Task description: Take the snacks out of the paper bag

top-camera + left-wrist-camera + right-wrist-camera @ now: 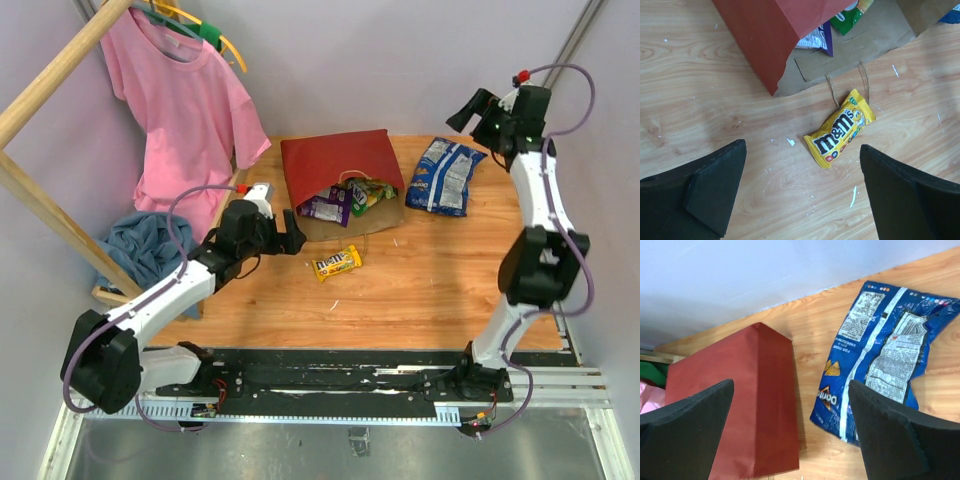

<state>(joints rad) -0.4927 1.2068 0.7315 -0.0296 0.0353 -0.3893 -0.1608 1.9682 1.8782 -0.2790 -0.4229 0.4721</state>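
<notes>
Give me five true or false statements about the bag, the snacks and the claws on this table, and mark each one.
1. The paper bag stands upright. False: it lies on its side.
2. The yellow candy pack lies on the table, outside the bag. True.
3. The left claw is shut on the yellow candy pack. False: it is open and empty.
4. A purple packet sits in the bag's mouth. True.
5. The blue chip bag lies inside the paper bag. False: it lies on the table beside it.
</notes>
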